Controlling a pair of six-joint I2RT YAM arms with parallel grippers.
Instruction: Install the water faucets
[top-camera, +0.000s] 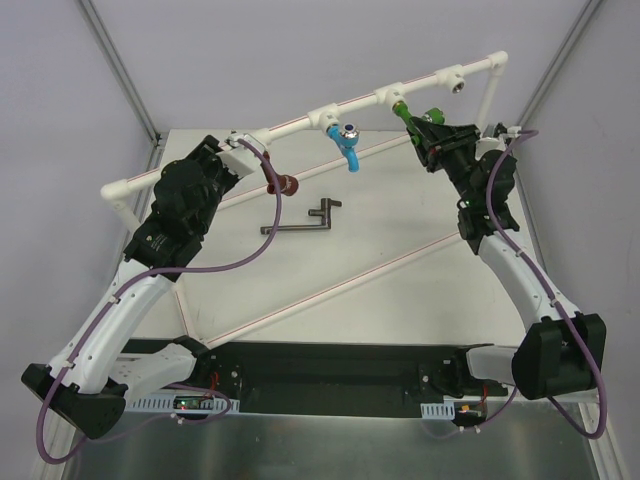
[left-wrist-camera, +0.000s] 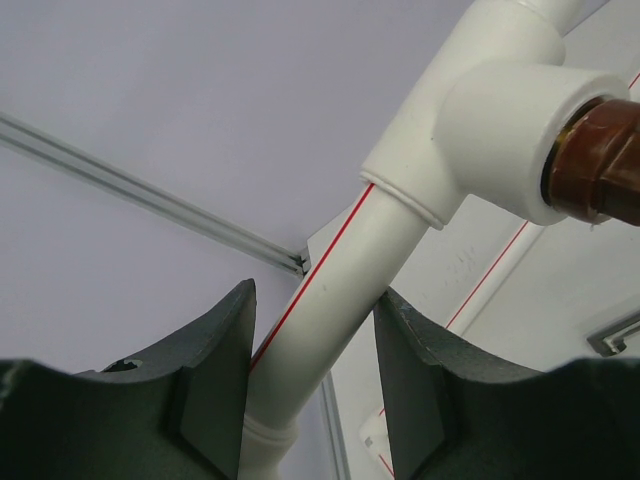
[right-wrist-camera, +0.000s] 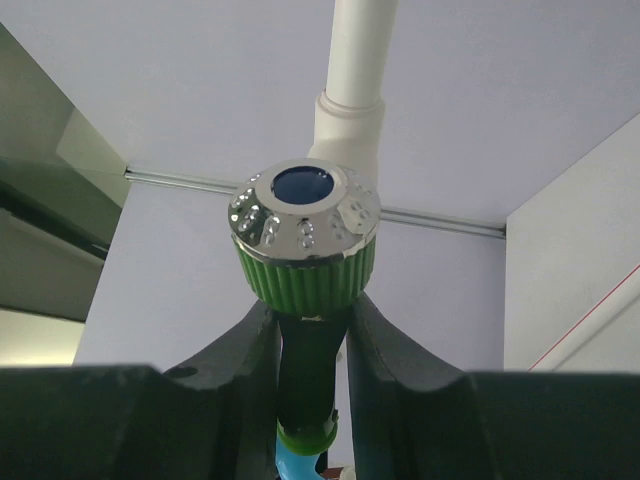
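Overhead view first: white pipe frame (top-camera: 300, 122) is running across the far side of the worktop (top-camera: 400, 290), from 9 o'clock up toward 1 o'clock. Left jaws are sitting at the pipe at about 10 o'clock, beside the fitting that is carrying the reddish-brown faucet (top-camera: 287, 184). Blue faucet (top-camera: 347, 142) is hanging from the next fitting at 12 o'clock, its spout pointing toward 6 o'clock. Right jaws are holding the green faucet (top-camera: 408, 113) at 1 o'clock, just against a third tee (top-camera: 390, 98); whether it is threaded in, I cannot tell. A dark metal tool (top-camera: 300, 220) is lying flat on the worktop near the centre, apart from everything else.

Left wrist view: the two fingers (left-wrist-camera: 225, 385) are standing apart, straddling the pipe frame (left-wrist-camera: 345, 280), which is crossing the gap on a slant. Both fingers are against the pipe, so the jaws are clamping it. At 2 o'clock a tee fitting (left-wrist-camera: 500, 120) is carrying the reddish-brown faucet (left-wrist-camera: 610, 160) in its side socket.

Right wrist view: the fingers (right-wrist-camera: 235, 370) are pinching the green faucet (right-wrist-camera: 305, 280) by its neck, just under its ribbed green collar. Its shiny silver round end, dark blue at the centre, is facing the camera. Behind it, the white pipe frame (right-wrist-camera: 355, 60) is rising toward 12 o'clock.
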